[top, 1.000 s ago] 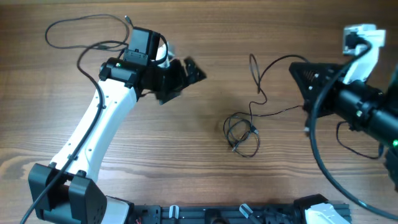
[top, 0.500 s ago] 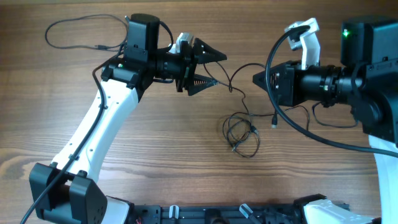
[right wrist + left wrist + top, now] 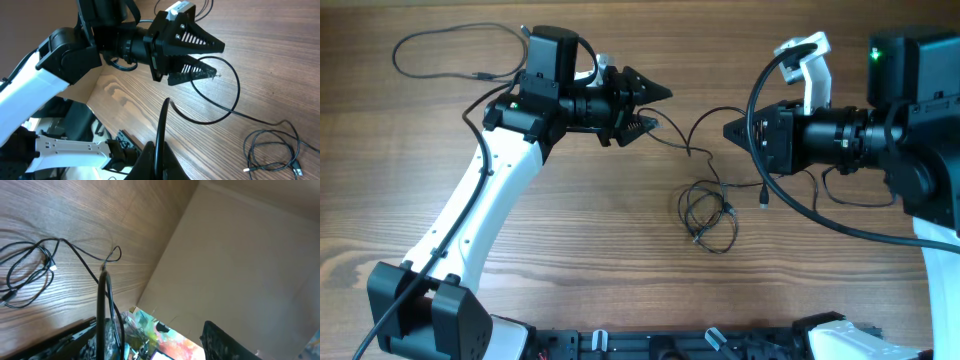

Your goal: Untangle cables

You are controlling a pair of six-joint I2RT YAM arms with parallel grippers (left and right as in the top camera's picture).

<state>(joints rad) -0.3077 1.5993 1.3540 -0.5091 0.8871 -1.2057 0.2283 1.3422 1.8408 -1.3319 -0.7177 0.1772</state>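
A tangle of thin black cables lies coiled mid-table (image 3: pixel 708 215), and shows in the left wrist view (image 3: pixel 25 275) and the right wrist view (image 3: pixel 272 150). One strand rises from it in a loop (image 3: pixel 698 125) between both grippers. My left gripper (image 3: pixel 660 108) is open, its fingers spread (image 3: pixel 219 61), and the strand lies against its lower finger (image 3: pixel 102 275). My right gripper (image 3: pixel 728 130) is shut on a cable strand that stands up from its tips (image 3: pixel 164 125). A separate cable (image 3: pixel 440 40) loops at the far left.
A silver-tipped plug (image 3: pixel 763 203) lies right of the coil, below the right arm. The robot's thicker black wiring (image 3: pixel 790 205) arcs beside the right arm. The table's far edge (image 3: pixel 165 260) meets a beige wall. The arm bases stand along the front edge.
Both arms have swung in toward the centre from a second ago. The upper cable loop has been drawn left toward the left gripper. In the last half second the left gripper shifted slightly left.
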